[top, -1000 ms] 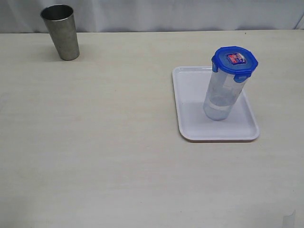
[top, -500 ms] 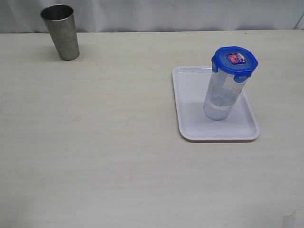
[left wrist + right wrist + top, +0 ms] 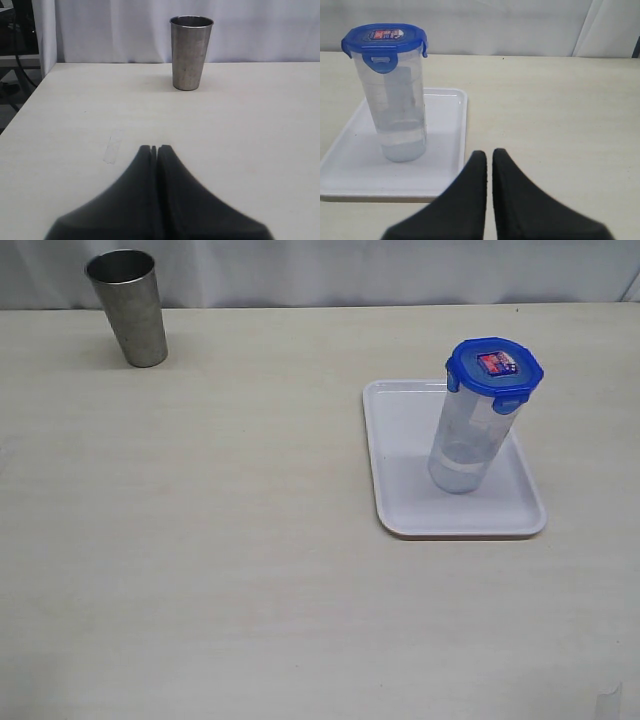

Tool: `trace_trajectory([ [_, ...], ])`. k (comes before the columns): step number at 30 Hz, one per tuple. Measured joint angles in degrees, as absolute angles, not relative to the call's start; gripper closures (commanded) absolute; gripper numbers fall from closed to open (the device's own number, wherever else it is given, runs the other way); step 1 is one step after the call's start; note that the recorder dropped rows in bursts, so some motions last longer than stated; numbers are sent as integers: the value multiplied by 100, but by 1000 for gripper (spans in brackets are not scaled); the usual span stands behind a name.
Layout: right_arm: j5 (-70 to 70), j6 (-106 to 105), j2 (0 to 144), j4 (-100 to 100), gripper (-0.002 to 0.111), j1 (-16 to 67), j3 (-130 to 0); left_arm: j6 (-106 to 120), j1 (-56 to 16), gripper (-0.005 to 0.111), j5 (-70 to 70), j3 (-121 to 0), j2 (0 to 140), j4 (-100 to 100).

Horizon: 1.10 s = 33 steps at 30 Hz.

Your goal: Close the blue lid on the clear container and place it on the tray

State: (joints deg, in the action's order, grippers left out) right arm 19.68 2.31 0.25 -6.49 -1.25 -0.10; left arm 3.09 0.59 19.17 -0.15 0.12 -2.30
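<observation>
The clear container (image 3: 468, 445) stands upright on the white tray (image 3: 400, 440), with the blue lid (image 3: 494, 365) sitting on its rim, sticker face up. The right wrist view shows the same container (image 3: 395, 100), lid (image 3: 384, 37) and tray (image 3: 447, 150). My right gripper (image 3: 489, 153) is shut with nothing in it, back from the tray's edge and apart from the container. My left gripper (image 3: 155, 148) is shut and empty over bare table, far from the tray. Neither gripper shows in the exterior view.
A grey tapered steel cup (image 3: 128, 306) stands at the far left of the table, also ahead of my left gripper as the steel cup (image 3: 190, 52). A white curtain lines the back edge. The table's edge (image 3: 27, 100) drops off beside the left arm.
</observation>
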Motion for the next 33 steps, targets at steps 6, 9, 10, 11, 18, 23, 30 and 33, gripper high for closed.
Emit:
trace_trajectory([
  [6,1968,231,25,-649,104,-121,-10,309,59,107,1917,-15,12,-230],
  [9,1968,231,25,-649,104,-121,-10,309,59,107,1917,-15,12,-230],
  [10,1968,231,25,-649,104,-121,-10,309,59,107,1917,-15,12,-230],
  [11,1968,231,25,-649,104,-121,-10,309,59,107,1917,-15,12,-230],
  [18,1968,231,25,-649,104,-121,-10,309,-92,107,1917,-15,12,-230],
  [23,1968,231,25,-649,104,-121,-10,309,-92,107,1917,-15,12,-219],
  [30,1968,231,25,-649,104,-121,-10,309,-92,107,1917,-15,12,-219],
  [33,1968,231,25,-649,104,-121,-10,94,-92,107,1917,-15,12,30],
])
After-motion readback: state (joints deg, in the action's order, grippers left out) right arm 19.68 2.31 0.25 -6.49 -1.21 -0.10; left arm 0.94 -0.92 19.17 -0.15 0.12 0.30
